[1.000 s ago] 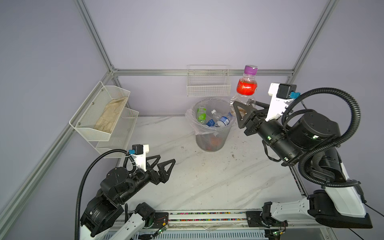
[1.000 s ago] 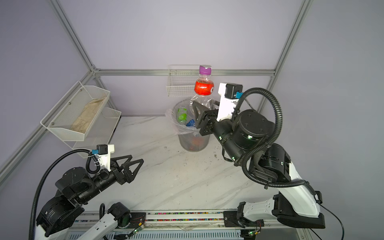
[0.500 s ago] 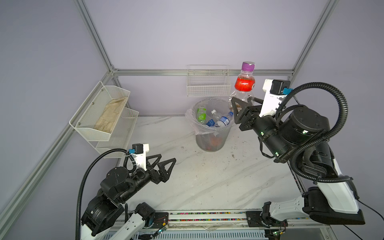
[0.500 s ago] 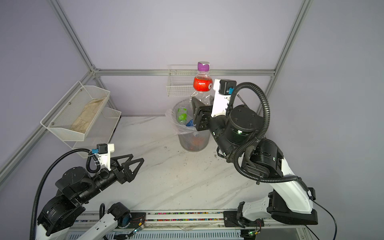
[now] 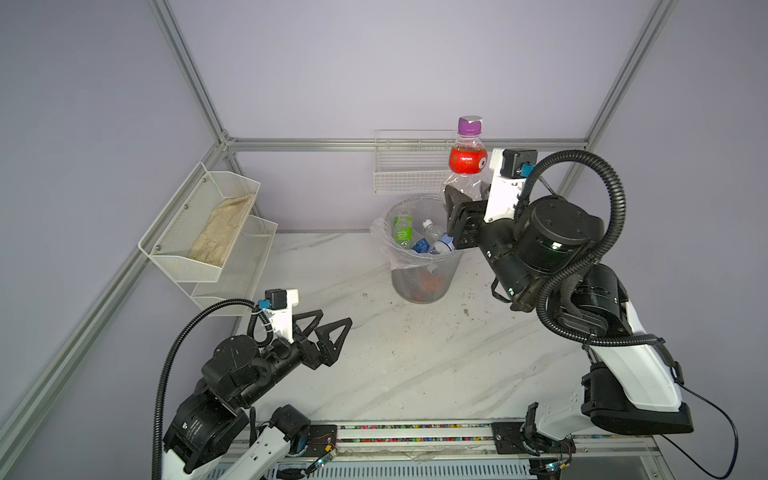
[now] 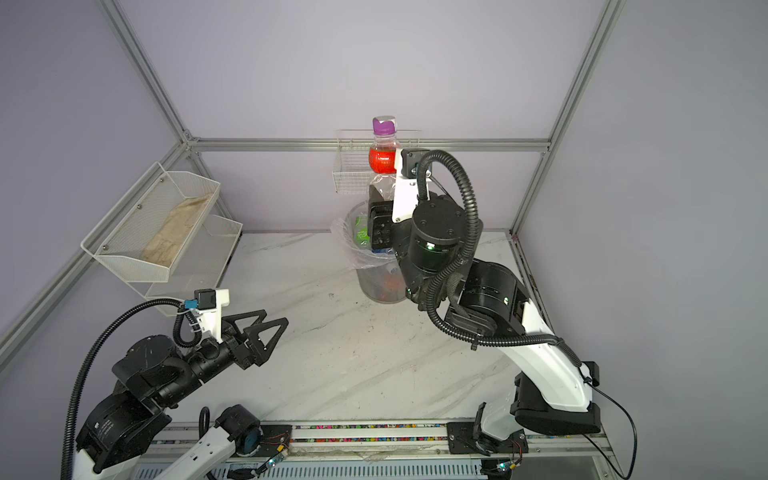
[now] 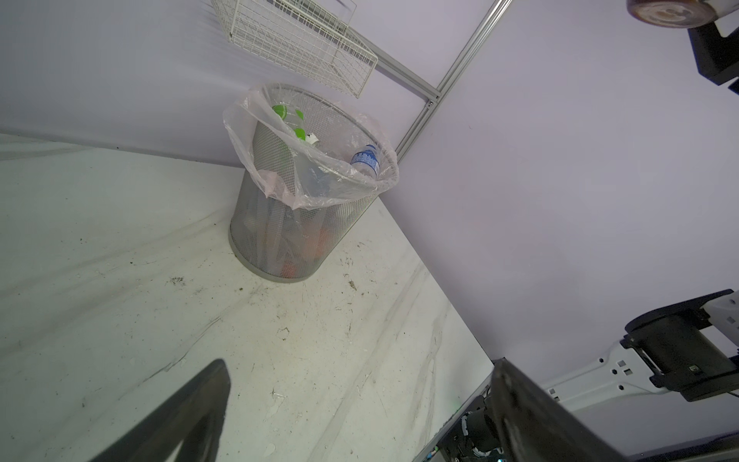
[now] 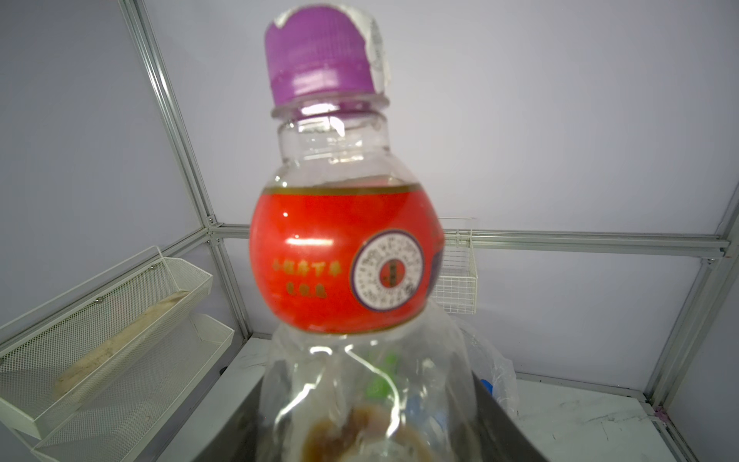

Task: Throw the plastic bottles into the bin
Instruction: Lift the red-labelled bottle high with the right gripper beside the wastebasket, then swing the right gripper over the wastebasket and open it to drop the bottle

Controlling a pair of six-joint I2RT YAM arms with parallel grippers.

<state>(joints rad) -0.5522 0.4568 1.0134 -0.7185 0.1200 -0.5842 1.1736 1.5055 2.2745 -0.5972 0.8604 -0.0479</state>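
Observation:
A clear plastic bottle [image 5: 467,160] [image 6: 383,160] [image 8: 344,260] with a red label and purple cap stands upright in the air, cap up. My right gripper [image 5: 463,199] [image 6: 380,201] [image 8: 368,400] is shut on its clear lower body. In the top left view it hangs over the right rim of the bin [image 5: 419,286] [image 6: 376,286] [image 7: 280,240], a grey mesh basket with a clear bag. Inside lie a green-labelled bottle [image 5: 402,230] [image 7: 286,114] and a blue-labelled bottle [image 5: 440,245] [image 7: 366,160]. My left gripper [image 5: 334,316] [image 6: 276,316] [image 7: 358,380] is open and empty, low at the front left.
A white wire basket [image 5: 409,170] hangs on the back wall just behind the bin. A two-tier white mesh shelf [image 5: 208,232] with a beige cloth sits on the left wall. The marble tabletop [image 5: 415,361] is stained. Aluminium frame posts stand in the corners.
My right arm has carried the red-labelled bottle leftward, closer over the bin. The left arm has stayed where it was.

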